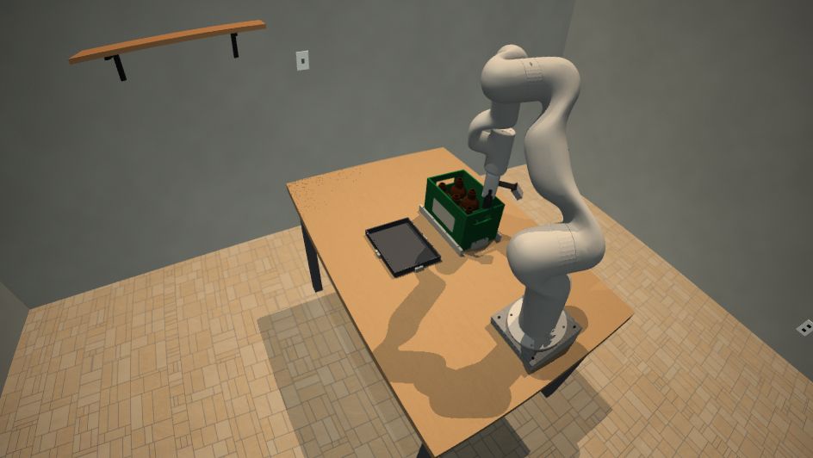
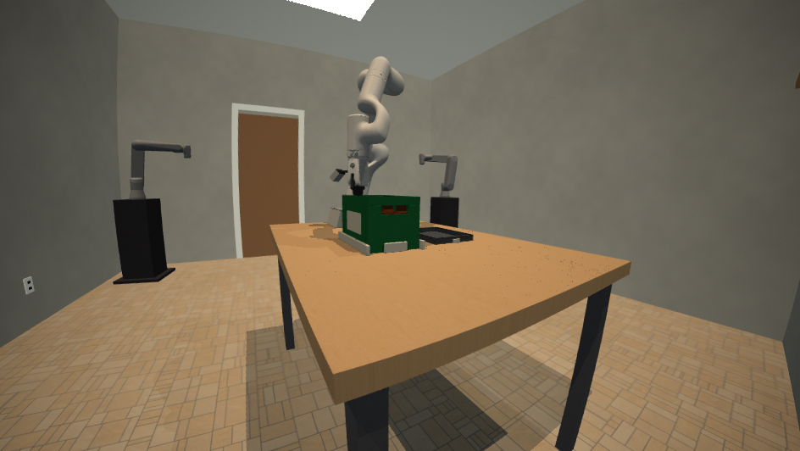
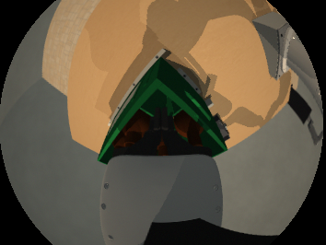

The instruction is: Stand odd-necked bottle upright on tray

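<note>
A green crate point(image 1: 463, 209) stands on the table with several brown bottles point(image 1: 463, 196) upright inside it. It also shows in the exterior view point(image 2: 381, 221) and in the wrist view point(image 3: 161, 113). My gripper point(image 1: 487, 199) points straight down into the crate's corner nearest the arm, beside the bottles. Its fingers point(image 3: 162, 123) are shut together, with brown bottles on either side and nothing between them. The dark tray point(image 1: 401, 246) lies flat and empty on the table to the left of the crate.
Grey stop blocks point(image 1: 441, 230) sit against the crate's base. The arm's base point(image 1: 535, 331) is bolted near the table's right edge. Two other arms on black pedestals point(image 2: 140, 237) stand on the floor far from the table.
</note>
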